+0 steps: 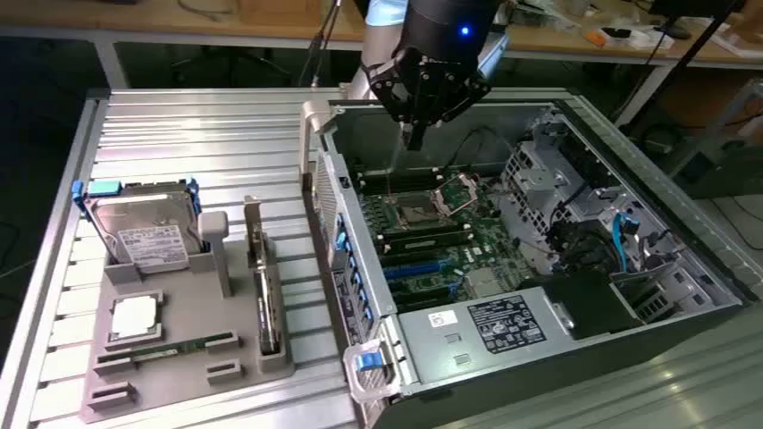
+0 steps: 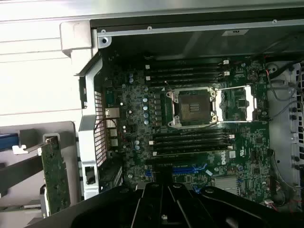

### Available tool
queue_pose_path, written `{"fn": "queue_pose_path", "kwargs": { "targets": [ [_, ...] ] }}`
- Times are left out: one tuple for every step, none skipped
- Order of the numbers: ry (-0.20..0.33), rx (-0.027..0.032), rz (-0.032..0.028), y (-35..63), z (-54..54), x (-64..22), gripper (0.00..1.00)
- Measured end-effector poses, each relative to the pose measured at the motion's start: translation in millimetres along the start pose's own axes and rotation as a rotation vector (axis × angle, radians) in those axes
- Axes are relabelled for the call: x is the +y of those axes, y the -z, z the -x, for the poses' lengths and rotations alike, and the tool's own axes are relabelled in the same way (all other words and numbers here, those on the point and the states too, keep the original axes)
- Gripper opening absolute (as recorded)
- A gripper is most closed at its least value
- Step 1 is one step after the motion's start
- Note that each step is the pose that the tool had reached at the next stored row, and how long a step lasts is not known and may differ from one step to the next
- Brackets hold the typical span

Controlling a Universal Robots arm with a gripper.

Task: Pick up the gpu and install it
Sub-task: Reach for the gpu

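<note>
shows gripper hanging over open pc case, above motherboard near cpu socket; fingers closed together, gripping nothing. finds gpu well apart from gripper, outside case on the exterior view's left, standing on edge in slot of gray holder atop slatted table, untouched. puts hard drive upright in same holder, w/ memory stick standing on edge near gpu. via wrist view, catches gpu's green board just beside case's rear panel.
</note>
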State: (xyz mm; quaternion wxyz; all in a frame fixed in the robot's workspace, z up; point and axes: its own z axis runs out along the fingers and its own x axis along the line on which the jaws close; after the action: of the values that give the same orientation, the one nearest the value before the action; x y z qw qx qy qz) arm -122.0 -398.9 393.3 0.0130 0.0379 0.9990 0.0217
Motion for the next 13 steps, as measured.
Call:
{"fn": "queue_pose_path", "kwargs": {
  "targets": [
    [0.0,0.0,0.0,0.0,0.0,0.0,0.11],
    [0.0,-0.0001,0.0001,0.0,0.0,0.0,0.11],
    [0.0,0.0,0.0,0.0,0.0,0.0,0.11],
    [0.0,0.0,0.0001,0.0,0.0,0.0,0.11],
    [0.0,-0.0001,0.0001,0.0,0.0,0.0,0.11],
    [0.0,0.0,0.0,0.0,0.0,0.0,0.11],
    [0.0,-0.0001,0.0,0.0,0.0,0.0,0.11],
    [0.0,0.0,0.0,0.0,0.0,0.0,0.11],
    [0.0,0.0,0.0,0.0,0.0,0.0,0.11],
    [0.0,-0.0001,0.0001,0.0,-0.2,0.0,0.11],
    [0.0,-0.0001,0.0001,0.0,-0.7,0.0,0.11],
    [0.0,-0.0001,0.0001,0.0,-1.2,-0.1,0.11],
    [0.0,-0.0001,0.0002,-0.1,-2.0,-0.2,0.11]
  ]
}}
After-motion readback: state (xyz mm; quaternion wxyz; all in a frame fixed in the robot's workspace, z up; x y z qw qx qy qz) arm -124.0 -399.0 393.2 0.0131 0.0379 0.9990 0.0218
